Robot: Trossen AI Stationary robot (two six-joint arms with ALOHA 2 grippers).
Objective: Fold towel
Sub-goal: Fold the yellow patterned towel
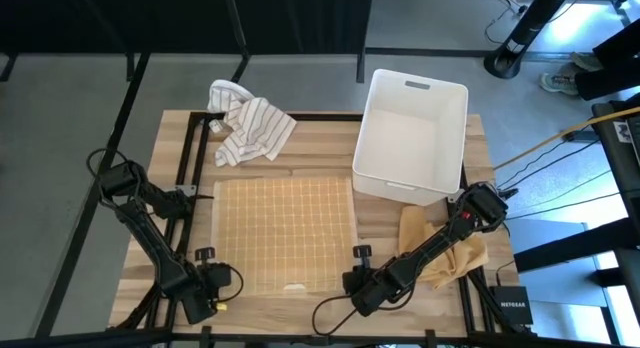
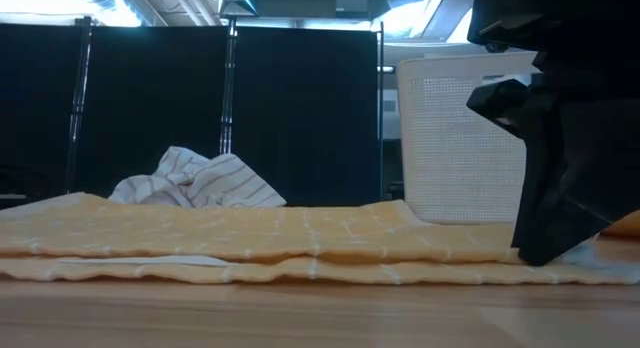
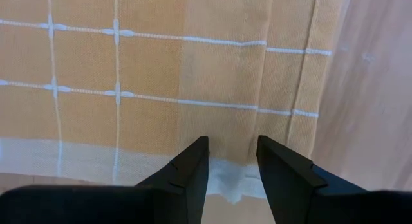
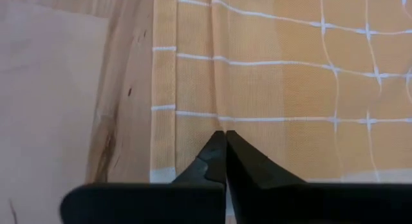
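An orange towel with a white check [image 1: 285, 233] lies spread flat on the wooden table, also seen in the low view [image 2: 250, 243]. My left gripper [image 1: 215, 288] stands open over its near left corner, the white hem [image 3: 230, 182] showing between the fingers [image 3: 190, 166]; whether the tips touch the cloth I cannot tell. My right gripper [image 1: 355, 283] points steeply down at the near right corner and is shut on the towel [image 4: 270, 89]. My right gripper pinches the towel's near hem [image 4: 215, 124] beside its right corner between its two fingers, coming from above and slanting. A small crease runs up from the fingertips. The towel lies on the table, not lifted [image 2: 560, 250].
A white basket [image 1: 415, 138] stands at the far right, close behind the towel. A crumpled white striped cloth [image 1: 245, 123] lies at the far left. Another orange cloth [image 1: 445, 250] lies bunched under the right arm near the right edge.
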